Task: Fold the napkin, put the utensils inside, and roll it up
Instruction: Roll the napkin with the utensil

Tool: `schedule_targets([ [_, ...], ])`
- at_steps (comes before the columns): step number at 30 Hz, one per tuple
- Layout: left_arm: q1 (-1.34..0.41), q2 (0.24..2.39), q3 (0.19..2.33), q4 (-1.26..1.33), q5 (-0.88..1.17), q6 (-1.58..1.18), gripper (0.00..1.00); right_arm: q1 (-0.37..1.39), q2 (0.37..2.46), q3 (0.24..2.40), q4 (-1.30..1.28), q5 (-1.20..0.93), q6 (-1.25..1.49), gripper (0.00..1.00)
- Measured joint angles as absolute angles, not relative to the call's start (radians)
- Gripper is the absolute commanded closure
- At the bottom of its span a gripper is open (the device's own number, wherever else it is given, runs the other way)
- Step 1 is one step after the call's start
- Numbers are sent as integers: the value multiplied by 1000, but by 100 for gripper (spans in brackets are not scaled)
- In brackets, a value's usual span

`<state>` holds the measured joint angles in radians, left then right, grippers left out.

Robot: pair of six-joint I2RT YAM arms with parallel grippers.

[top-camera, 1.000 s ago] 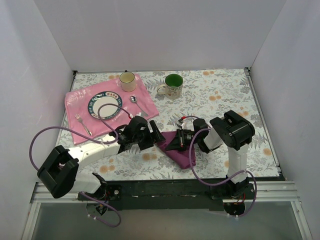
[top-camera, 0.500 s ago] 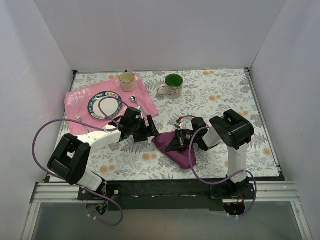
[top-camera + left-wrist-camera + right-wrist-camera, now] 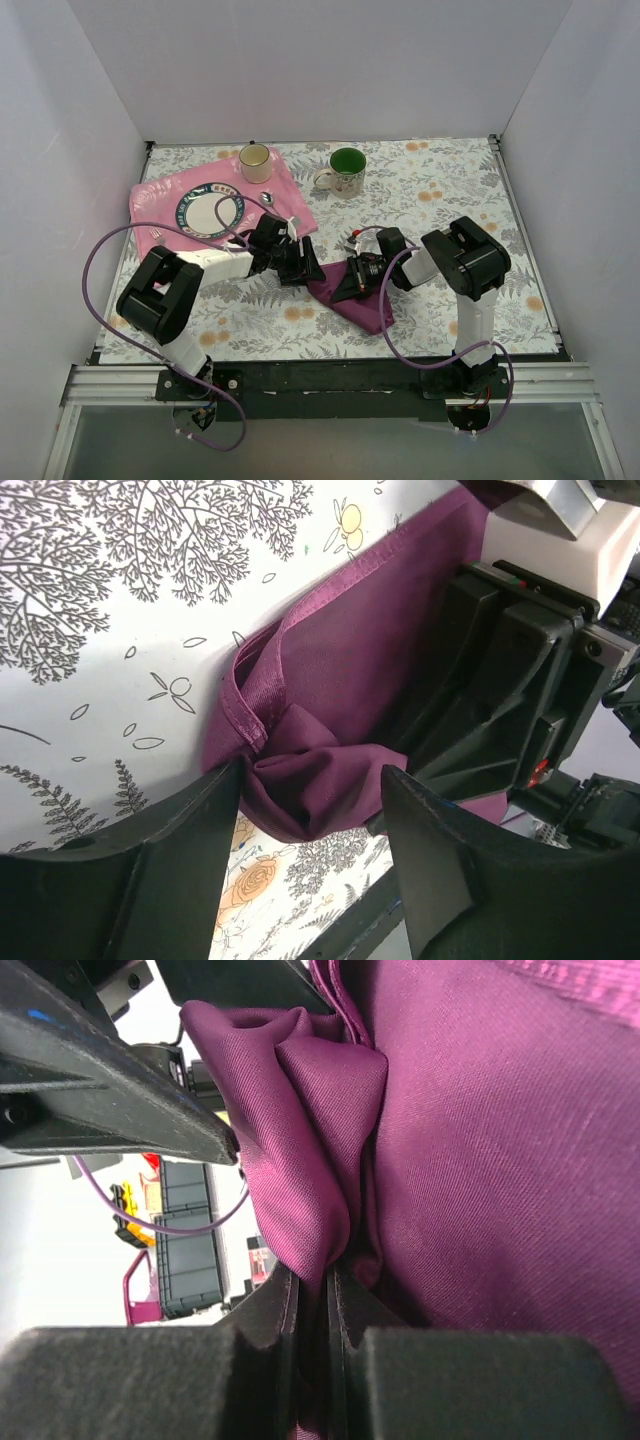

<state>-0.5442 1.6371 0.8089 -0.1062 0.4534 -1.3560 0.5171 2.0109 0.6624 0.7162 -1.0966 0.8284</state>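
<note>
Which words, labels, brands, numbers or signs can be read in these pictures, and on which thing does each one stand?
None: no text can be read in any view.
The plate rim and the green mug wall carry decoration only, too small to show any letters.
The small red and blue spots on the right end effector, seen in the left wrist view, are too blurred to read.
The napkin is plain.

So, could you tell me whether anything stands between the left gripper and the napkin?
Nothing visible does. The left gripper is open, with a bunched corner of the napkin between its fingers. The right gripper, shut on the same cloth, sits close beside it.
</note>
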Motion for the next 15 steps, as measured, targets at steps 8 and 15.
schedule_targets([
  [8,-539,1674,831,-153,416,-1340,98,517,2003,727,522,-1086,714,90],
  [15,-542,1753,913,-201,413,-1327,100,511,1976,859,140,-1031,475,59],
])
